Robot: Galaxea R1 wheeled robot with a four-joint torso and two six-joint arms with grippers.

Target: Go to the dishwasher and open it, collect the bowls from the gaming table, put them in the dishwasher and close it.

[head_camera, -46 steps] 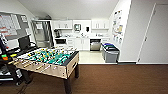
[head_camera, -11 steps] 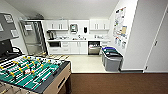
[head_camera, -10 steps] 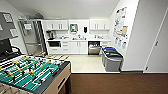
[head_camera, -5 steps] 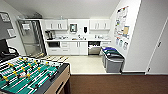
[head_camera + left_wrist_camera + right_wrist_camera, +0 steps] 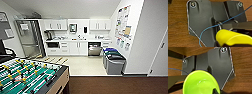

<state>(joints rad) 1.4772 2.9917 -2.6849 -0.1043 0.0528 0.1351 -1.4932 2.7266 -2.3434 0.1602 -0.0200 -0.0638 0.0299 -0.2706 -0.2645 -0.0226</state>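
Head view: a kitchenette lies ahead across a pale floor, past a strip of brown wood-look floor nearest the camera. The dishwasher sits built into the white cabinet run along the far wall, right of the double cupboard doors, its steel front partly open. Above the counter hang white wall cabinets. A tall steel fridge stands at the left end of the run. Three grey bins with blue, green and black lids stand against the right wall, near the dishwasher's side. Posters hang on that wall above them. A table-football table with a green field, rods and yellow players fills the lower left corner.

Left wrist view: a yellow bowl shows large at the end of the dark wrist plate, rim side-on. A thin blue cable loops across the plate. Brown wood-grain floor lies beneath. Left end effector: fingers not made out; cannot tell whether apart or clamped.

Right wrist view: a lime-green bowl shows with its glossy inside facing the camera, a dark part overlapping its rim. Wood-grain floor lies below. Right end effector: cannot tell its state either.
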